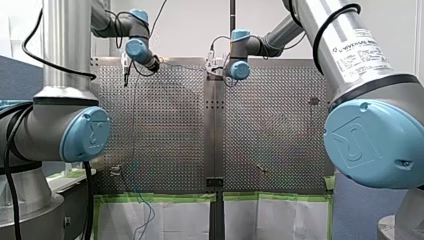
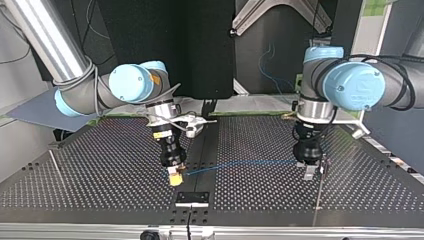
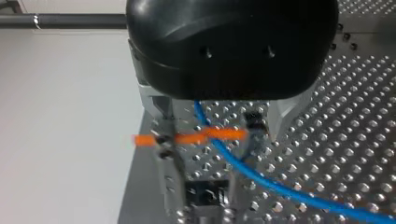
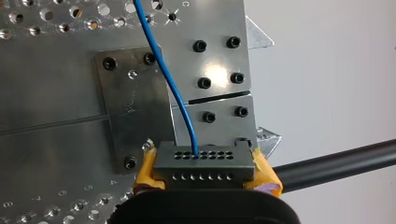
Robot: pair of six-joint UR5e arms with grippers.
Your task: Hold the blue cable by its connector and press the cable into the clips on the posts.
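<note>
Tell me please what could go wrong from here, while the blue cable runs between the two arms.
1. The blue cable stretches almost straight from the connector in my right end effector to my left end effector. More pull may strain it where it enters the connector.
2. In the left wrist view an orange strip crosses the cable at that end effector, and the cable might snag on it.

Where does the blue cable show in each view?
Top view: the blue cable stretches from my right gripper to my left gripper.
Front view: too thin to make out surely.
Left wrist view: it passes between my left gripper's fingers.
Right wrist view: it rises from the connector in my right gripper.
Shared landmark: my right gripper's yellow pads, in the top and right wrist views.
</note>
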